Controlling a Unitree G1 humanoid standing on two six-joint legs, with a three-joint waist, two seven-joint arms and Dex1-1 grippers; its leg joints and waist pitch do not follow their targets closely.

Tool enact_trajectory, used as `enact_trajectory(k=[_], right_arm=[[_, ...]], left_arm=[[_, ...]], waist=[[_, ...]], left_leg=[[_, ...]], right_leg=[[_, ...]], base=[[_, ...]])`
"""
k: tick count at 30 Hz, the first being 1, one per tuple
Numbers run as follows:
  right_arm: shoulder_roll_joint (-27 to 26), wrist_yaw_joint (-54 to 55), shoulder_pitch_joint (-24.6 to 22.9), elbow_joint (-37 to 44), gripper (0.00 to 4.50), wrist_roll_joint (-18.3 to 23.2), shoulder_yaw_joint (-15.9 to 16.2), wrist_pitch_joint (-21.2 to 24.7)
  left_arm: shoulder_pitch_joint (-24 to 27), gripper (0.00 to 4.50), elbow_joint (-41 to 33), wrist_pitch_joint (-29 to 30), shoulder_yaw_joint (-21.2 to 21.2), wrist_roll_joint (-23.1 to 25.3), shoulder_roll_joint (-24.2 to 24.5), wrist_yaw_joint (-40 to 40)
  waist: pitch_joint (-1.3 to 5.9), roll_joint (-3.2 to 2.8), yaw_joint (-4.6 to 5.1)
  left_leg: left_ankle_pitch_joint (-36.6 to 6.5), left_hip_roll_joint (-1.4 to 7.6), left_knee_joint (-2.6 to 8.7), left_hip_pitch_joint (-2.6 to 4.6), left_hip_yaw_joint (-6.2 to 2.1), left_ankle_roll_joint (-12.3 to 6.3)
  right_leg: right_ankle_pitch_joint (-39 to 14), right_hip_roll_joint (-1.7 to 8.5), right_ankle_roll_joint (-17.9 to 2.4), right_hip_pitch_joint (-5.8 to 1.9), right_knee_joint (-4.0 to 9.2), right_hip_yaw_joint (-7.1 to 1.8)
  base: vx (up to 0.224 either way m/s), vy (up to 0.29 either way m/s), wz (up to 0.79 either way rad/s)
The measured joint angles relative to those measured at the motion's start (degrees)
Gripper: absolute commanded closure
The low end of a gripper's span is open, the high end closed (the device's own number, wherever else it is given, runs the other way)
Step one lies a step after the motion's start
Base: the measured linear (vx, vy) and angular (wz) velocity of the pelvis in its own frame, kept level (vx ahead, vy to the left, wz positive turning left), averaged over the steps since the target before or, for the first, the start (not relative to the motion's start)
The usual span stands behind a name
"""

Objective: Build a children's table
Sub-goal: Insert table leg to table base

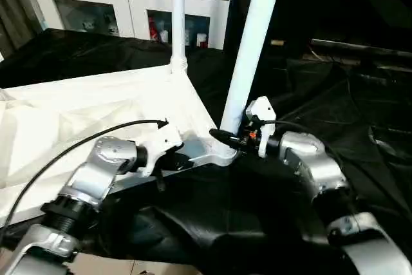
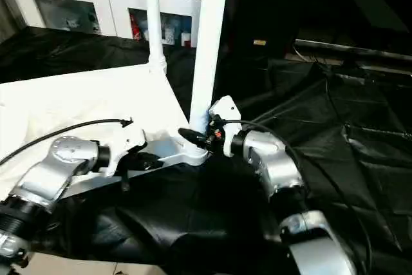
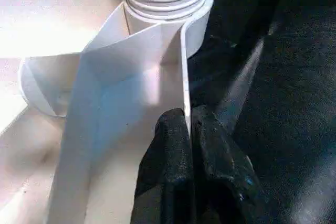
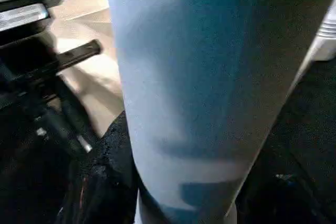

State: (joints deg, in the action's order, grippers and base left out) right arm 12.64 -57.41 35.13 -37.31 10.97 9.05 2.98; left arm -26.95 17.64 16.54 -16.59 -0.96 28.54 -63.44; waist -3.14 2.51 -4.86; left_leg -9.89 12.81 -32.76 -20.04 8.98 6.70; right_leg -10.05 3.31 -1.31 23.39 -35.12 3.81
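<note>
The children's table (image 1: 96,111) and its tube legs (image 1: 254,43) are finished in plain white. The work table (image 1: 322,94) is draped in black. The forearms (image 1: 318,172) are silver, the fingers (image 3: 178,182) black.

Both silver forearms are reaching forward and inward, wrists angling toward each other. The left gripper (image 1: 182,156) is pinching a thin white rim between its two black fingers (image 3: 173,145), which are pressing nearly together. The right gripper (image 2: 193,138) is pointing toward the left one, its black fingers sitting against the base of an upright white tube leg (image 2: 209,49).
</note>
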Motion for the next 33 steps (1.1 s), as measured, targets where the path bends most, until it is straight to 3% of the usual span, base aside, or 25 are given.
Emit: enact_trajectory(k=[10,17,26,33], right_arm=[[1.05,-9.18,1.36,-0.02,2.61,0.73,1.38,-0.73],[0.56,-8.19,0.82,0.48,2.61,0.90,1.06,-1.42],[-5.98,15.74,1.84,-2.71,2.61,-0.55,-2.99,-1.81],[-11.49,33.68,8.87,-11.52,2.61,-1.87,-6.26,-1.02]], left_arm=[[0.57,4.50,-4.70,3.19,-0.08,-1.62,4.38,-4.54],[1.11,4.50,-6.58,4.85,0.01,-1.62,4.75,-3.59],[-0.90,4.50,-7.26,15.60,1.79,-0.01,-1.87,9.10],[-4.42,4.50,-9.09,28.91,2.80,2.81,-11.00,22.19]], waist=[[-0.97,1.06,-0.12],[-1.22,0.82,-0.11],[-1.49,0.67,0.90],[-1.54,0.62,1.46]], left_leg=[[-0.01,0.04,0.40,0.00,0.02,0.01],[0.00,0.04,0.61,0.05,0.04,0.03],[0.03,0.01,0.53,0.12,0.00,0.07],[0.03,-0.01,0.61,-0.04,0.02,0.07]], right_leg=[[-0.15,0.00,-0.10,0.07,0.20,0.03],[-0.25,0.00,-0.10,0.09,0.21,0.04],[-0.38,0.00,0.13,0.10,0.19,0.00],[-0.38,0.00,0.12,0.29,0.19,0.00]], base=[[0.000,0.000,0.00],[0.000,0.000,0.00],[0.000,0.000,0.00],[0.000,0.000,0.00]])
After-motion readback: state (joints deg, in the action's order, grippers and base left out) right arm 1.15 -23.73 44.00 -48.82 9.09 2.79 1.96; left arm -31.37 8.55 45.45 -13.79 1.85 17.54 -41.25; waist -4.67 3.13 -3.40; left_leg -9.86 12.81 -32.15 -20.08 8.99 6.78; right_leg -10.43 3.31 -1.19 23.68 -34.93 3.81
